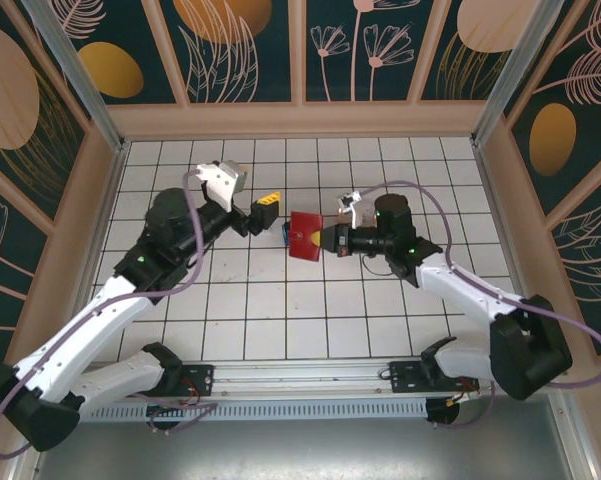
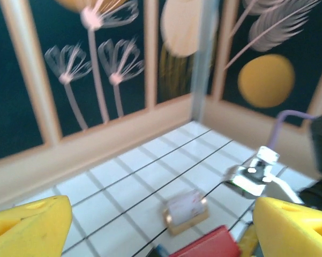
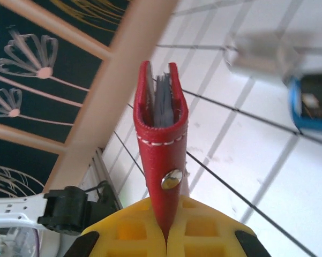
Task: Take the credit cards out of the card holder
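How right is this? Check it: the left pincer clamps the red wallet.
Wrong pincer. The right pincer clamps the red wallet, as the right wrist view shows. The left pincer stands open with nothing between its fingers.

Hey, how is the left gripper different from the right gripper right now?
The left gripper stands wide open; the right gripper is shut. The left gripper grips nothing, while the right gripper pinches the red card holder at its snap end, with the open edge pointing away. Both have yellow fingers, and in the top view they face each other.
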Controlling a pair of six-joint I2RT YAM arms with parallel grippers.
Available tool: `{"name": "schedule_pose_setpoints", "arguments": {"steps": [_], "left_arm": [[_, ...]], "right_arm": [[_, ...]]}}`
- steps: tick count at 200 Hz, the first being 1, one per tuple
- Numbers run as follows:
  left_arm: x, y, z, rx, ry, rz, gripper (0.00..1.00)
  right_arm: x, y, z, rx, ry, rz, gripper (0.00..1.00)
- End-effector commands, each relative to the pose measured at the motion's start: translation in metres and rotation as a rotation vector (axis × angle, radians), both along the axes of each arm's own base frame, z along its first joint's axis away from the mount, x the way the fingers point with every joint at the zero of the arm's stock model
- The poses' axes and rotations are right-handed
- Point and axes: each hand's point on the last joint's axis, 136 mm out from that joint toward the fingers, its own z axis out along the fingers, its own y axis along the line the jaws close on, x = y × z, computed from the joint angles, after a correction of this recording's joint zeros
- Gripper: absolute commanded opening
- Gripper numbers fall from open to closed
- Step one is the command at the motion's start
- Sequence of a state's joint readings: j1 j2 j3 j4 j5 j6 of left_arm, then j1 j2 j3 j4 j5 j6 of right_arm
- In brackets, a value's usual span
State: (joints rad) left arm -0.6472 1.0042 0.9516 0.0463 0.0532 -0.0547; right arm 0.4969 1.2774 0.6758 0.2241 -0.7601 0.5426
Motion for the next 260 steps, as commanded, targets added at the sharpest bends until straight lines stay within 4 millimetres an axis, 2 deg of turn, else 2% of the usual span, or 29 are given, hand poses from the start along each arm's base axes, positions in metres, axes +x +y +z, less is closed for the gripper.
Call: {"name": "schedule_pose_setpoints", "arguments": {"steps": [1, 15, 29, 61, 71, 79, 99, 115, 122, 130, 155, 168, 182, 212, 223, 241, 260], "left_arm": [[0.025, 0.027, -0.006, -0.037, -0.010, 0.216, 0.88], [0.034, 0.034, -0.027, -0.008, 0.020, 0.278, 0.88], [0.042, 0.039, -0.046, 0.022, 0.052, 0.335, 0.89], [0.055, 0.048, -0.084, 0.103, 0.104, 0.422, 0.89], [0.058, 0.051, -0.092, 0.126, 0.111, 0.445, 0.89], [0.061, 0.053, -0.101, 0.148, 0.120, 0.462, 0.90], [0.068, 0.065, -0.117, 0.199, 0.137, 0.532, 0.90], [0.077, 0.089, -0.131, 0.226, 0.163, 0.648, 0.93], [0.080, 0.102, -0.137, 0.229, 0.177, 0.707, 0.98], [0.083, 0.122, -0.143, 0.233, 0.187, 0.795, 0.99], [0.080, 0.181, -0.165, 0.248, 0.181, 1.050, 0.98], [0.077, 0.202, -0.173, 0.244, 0.150, 1.131, 0.98], [0.077, 0.216, -0.184, 0.205, 0.121, 1.148, 0.99], [0.080, 0.243, -0.188, 0.123, 0.063, 1.173, 0.99], [0.085, 0.251, -0.191, 0.070, 0.051, 1.150, 0.99], [0.092, 0.261, -0.206, 0.134, 0.076, 1.173, 0.98], [0.093, 0.261, -0.214, 0.139, 0.025, 1.122, 0.99]], "right_arm": [[0.011, -0.017, -0.017, 0.054, 0.093, -0.050, 0.00], [0.016, -0.032, -0.043, 0.011, 0.153, -0.088, 0.10], [0.020, -0.048, -0.069, -0.058, 0.196, -0.127, 0.14], [0.030, -0.094, -0.127, -0.250, 0.273, -0.247, 0.15], [0.033, -0.110, -0.143, -0.324, 0.288, -0.293, 0.25], [0.035, -0.123, -0.153, -0.382, 0.298, -0.325, 0.41], [0.041, -0.148, -0.160, -0.495, 0.278, -0.388, 0.59], [0.053, -0.175, -0.150, -0.593, 0.223, -0.484, 0.77], [0.059, -0.191, -0.145, -0.648, 0.192, -0.548, 0.85], [0.064, -0.205, -0.134, -0.672, 0.160, -0.605, 0.98], [0.083, -0.255, -0.095, -0.679, 0.016, -0.835, 0.99], [0.091, -0.287, -0.079, -0.737, -0.143, -0.983, 0.99], [0.093, -0.309, -0.065, -0.749, -0.310, -1.104, 0.99], [0.087, -0.327, -0.054, -0.690, -0.530, -1.235, 0.99], [0.091, -0.323, -0.053, -0.675, -0.571, -1.220, 0.99], [0.099, -0.319, -0.046, -0.648, -0.630, -1.207, 0.99], [0.112, -0.312, -0.047, -0.573, -0.612, -1.171, 0.99]]}}
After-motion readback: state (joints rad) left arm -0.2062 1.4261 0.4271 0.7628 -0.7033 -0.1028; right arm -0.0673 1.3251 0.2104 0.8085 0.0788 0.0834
